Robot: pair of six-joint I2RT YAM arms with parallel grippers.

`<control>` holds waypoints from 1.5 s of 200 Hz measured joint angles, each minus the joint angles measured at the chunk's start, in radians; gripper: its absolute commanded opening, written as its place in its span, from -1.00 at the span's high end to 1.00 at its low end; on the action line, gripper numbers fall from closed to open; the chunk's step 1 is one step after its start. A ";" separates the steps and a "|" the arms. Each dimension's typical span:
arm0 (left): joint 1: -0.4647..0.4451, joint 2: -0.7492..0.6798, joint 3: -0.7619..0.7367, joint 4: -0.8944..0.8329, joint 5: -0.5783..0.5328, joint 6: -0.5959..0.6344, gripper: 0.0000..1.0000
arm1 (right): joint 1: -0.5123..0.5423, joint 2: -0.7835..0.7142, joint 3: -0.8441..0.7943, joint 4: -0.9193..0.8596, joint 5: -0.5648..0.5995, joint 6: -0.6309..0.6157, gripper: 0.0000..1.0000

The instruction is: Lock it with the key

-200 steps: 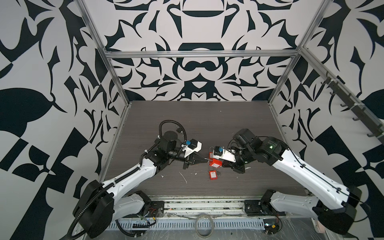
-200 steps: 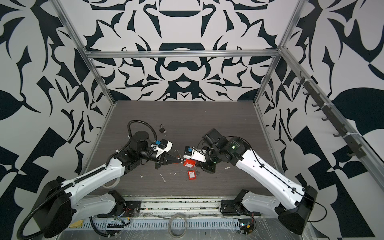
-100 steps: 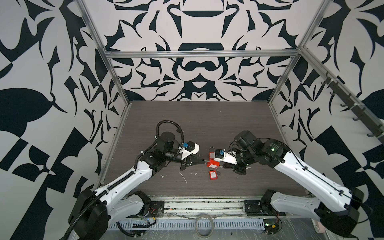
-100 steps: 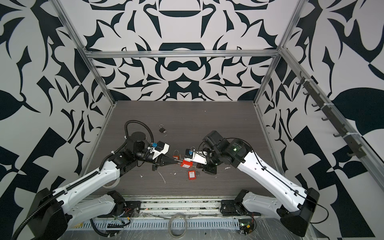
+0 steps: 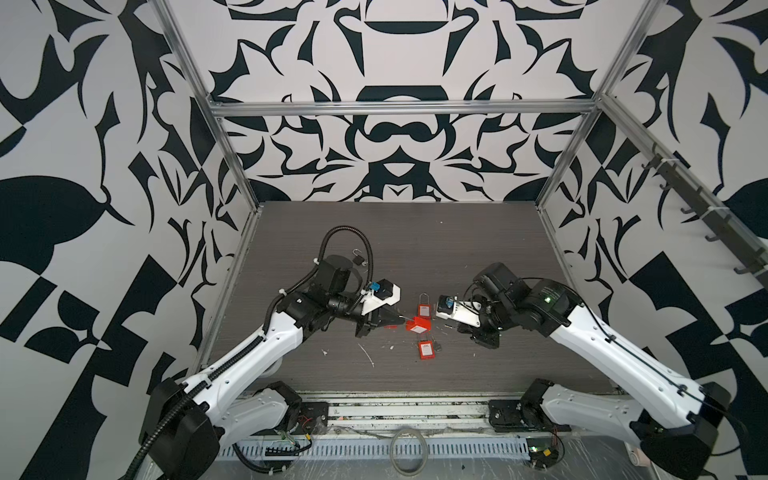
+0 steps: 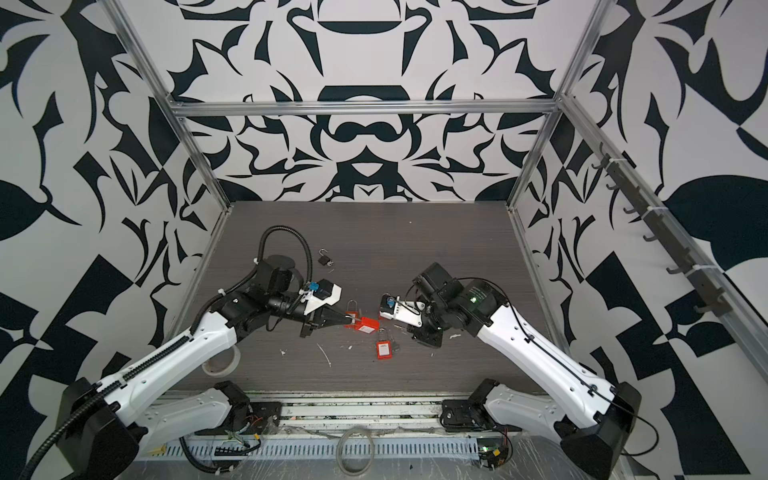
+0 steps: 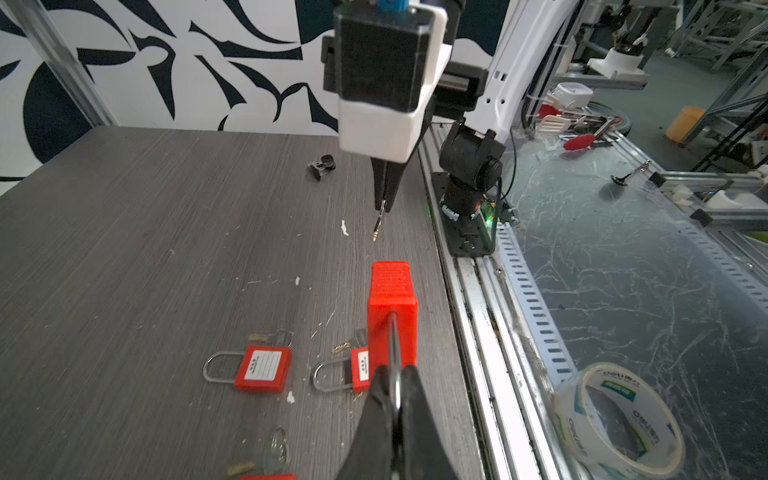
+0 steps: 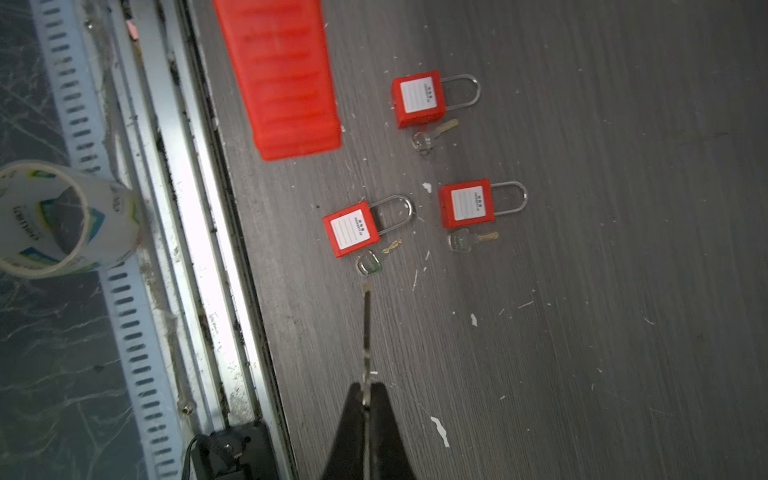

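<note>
**A:** In the left wrist view, what does the left gripper (image 7: 395, 386) hold?

**B:** Its fingers are closed on the steel shackle of a red padlock (image 7: 392, 307). The body is lifted above the table (image 7: 124, 249). Opposite, the right gripper (image 7: 384, 199) pinches a key (image 7: 377, 226). The tip points toward the padlock and does not touch it.

**A:** And the right wrist view?

**B:** The fingers clamp the key, which is seen on its edge. On the table lie three loose padlocks (image 8: 467, 203), each with spare keys (image 8: 461, 240) just beside.

**A:** The top views?

**B:** In both top views the grippers face each other near the middle of the table. The held padlock is between them, apart from the key.
</note>
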 measured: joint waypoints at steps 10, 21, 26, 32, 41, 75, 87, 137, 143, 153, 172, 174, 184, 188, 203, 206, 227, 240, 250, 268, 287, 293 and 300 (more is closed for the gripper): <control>0.000 0.019 0.031 -0.066 -0.031 0.032 1.00 | -0.001 -0.014 -0.007 0.020 0.002 0.032 0.94; 0.000 0.045 0.058 -0.135 -0.062 0.061 1.00 | -0.002 -0.026 -0.011 0.043 0.002 0.071 0.95; 0.000 0.059 0.070 -0.167 -0.075 0.074 1.00 | -0.002 -0.030 -0.013 0.054 0.001 0.089 0.95; 0.000 0.076 0.082 -0.202 -0.089 0.087 1.00 | -0.002 -0.032 -0.015 0.068 0.000 0.110 0.98; 0.000 0.108 0.100 -0.256 -0.107 0.105 1.00 | -0.002 -0.034 -0.022 0.090 0.000 0.142 0.99; 0.000 0.253 0.167 -0.414 -0.175 0.155 1.00 | -0.002 -0.028 -0.062 0.147 -0.002 0.247 0.99; 0.000 0.297 0.183 -0.454 -0.200 0.168 1.00 | -0.002 -0.027 -0.076 0.167 -0.002 0.286 0.98; -0.014 0.439 0.252 -0.576 -0.284 0.214 1.00 | -0.002 -0.027 -0.145 0.225 0.015 0.427 0.99; -0.019 0.457 0.259 -0.586 -0.293 0.219 1.00 | -0.002 -0.027 -0.148 0.229 0.019 0.438 0.98; -0.028 0.484 0.268 -0.599 -0.309 0.228 1.00 | -0.002 -0.027 -0.153 0.240 0.026 0.454 0.99; -0.039 0.529 0.283 -0.627 -0.332 0.244 1.00 | -0.002 -0.027 -0.162 0.267 0.033 0.481 0.99; -0.040 0.534 0.285 -0.629 -0.333 0.246 1.00 | -0.002 -0.027 -0.163 0.270 0.033 0.485 0.99; -0.043 0.555 0.296 -0.644 -0.341 0.253 1.00 | -0.002 -0.031 -0.172 0.285 0.036 0.501 0.99; -0.045 0.565 0.302 -0.650 -0.345 0.256 1.00 | -0.002 -0.031 -0.175 0.291 0.036 0.506 0.99; -0.050 0.591 0.321 -0.663 -0.352 0.266 1.00 | -0.002 -0.039 -0.193 0.313 0.036 0.529 0.99; -0.051 0.596 0.325 -0.665 -0.354 0.268 1.00 | -0.002 -0.041 -0.197 0.316 0.036 0.534 0.99; -0.061 0.637 0.355 -0.679 -0.374 0.278 1.00 | -0.001 -0.053 -0.220 0.329 0.042 0.573 0.99; -0.069 0.664 0.374 -0.686 -0.381 0.283 1.00 | -0.001 -0.055 -0.230 0.332 0.046 0.602 0.98; -0.075 0.681 0.388 -0.691 -0.381 0.283 1.00 | -0.001 -0.055 -0.235 0.336 0.050 0.623 0.98; -0.084 0.697 0.410 -0.698 -0.388 0.286 1.00 | -0.001 -0.055 -0.244 0.338 0.060 0.655 0.99; -0.091 0.714 0.430 -0.701 -0.394 0.290 0.87 | -0.001 -0.055 -0.246 0.338 0.068 0.682 0.99; -0.093 0.717 0.435 -0.702 -0.396 0.291 0.84 | -0.001 -0.055 -0.247 0.338 0.071 0.689 0.99; -0.093 0.721 0.439 -0.701 -0.399 0.291 0.80 | -0.001 -0.055 -0.247 0.338 0.074 0.699 0.99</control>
